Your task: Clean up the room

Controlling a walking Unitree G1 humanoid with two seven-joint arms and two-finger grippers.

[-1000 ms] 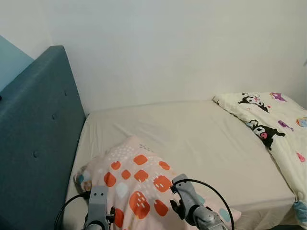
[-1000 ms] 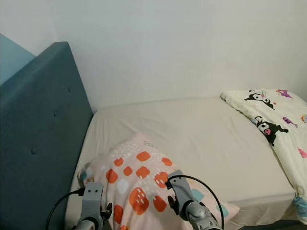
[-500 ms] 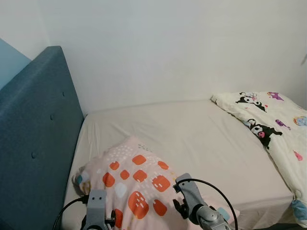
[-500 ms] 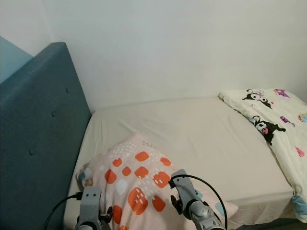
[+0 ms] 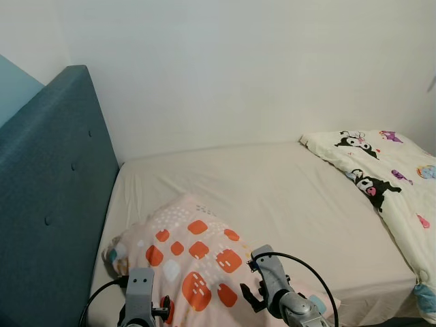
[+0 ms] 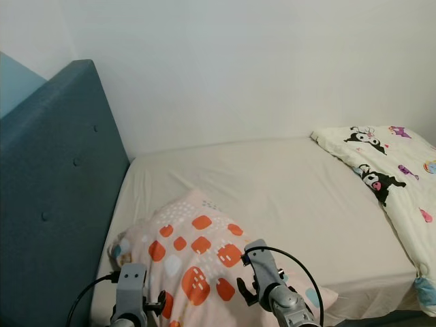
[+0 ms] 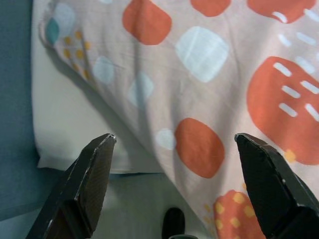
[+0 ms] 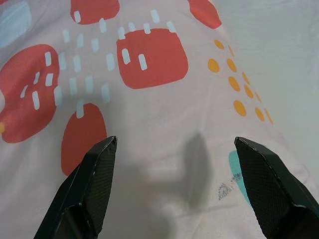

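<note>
Bed point(image 5: 286, 197) with bare sheet, teal headboard point(image 5: 48, 197) at left; cartoon quilt point(image 5: 395, 184) bunched toward foot; spotted pillow point(image 5: 197, 262) askew near headboard, likely awaiting straightening; left claw point(image 7: 174, 189), right claw point(image 8: 172, 191) spread wide above pillow, gripping nothing.

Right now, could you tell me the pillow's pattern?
The pillow is pale pink with orange-red blotches and small dots, clearest in the right wrist view.

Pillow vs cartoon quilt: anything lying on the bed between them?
No. Between the pillow and the quilt lies bare beige sheet, seen in both eye views.
</note>
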